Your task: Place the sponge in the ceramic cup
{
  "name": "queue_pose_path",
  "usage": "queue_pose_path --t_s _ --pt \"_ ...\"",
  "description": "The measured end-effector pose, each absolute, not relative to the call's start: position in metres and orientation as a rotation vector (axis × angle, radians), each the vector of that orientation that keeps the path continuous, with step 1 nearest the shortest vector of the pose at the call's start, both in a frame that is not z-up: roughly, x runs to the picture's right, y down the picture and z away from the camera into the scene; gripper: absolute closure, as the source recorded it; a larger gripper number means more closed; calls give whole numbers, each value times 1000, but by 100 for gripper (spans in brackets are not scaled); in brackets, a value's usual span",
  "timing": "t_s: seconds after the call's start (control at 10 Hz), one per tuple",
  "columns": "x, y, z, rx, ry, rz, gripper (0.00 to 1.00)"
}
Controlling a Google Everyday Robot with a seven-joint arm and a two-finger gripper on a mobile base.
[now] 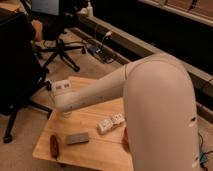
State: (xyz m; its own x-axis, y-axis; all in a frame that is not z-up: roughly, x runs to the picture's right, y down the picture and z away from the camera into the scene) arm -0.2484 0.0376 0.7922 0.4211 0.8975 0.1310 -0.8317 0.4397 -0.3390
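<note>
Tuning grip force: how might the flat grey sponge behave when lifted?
The sponge lies flat and thin on the table, so it probably won't roll or tip. It looks like a small pad, likely light and squashy. The hand sits at the table's back-left, away from it.

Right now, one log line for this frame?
tool at arm's end, over far-left edge of table | sponge flat on table, apart from tool | cup not discernible | stage: pre-grasp
</note>
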Motion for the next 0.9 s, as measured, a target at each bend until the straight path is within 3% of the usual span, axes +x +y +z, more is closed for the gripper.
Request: queue_pose_path --t_s 0.7,0.9 --pt "-247 38 793 -236 -309 1097 50" --pt "-214 40 784 -212 -243 1125 31"
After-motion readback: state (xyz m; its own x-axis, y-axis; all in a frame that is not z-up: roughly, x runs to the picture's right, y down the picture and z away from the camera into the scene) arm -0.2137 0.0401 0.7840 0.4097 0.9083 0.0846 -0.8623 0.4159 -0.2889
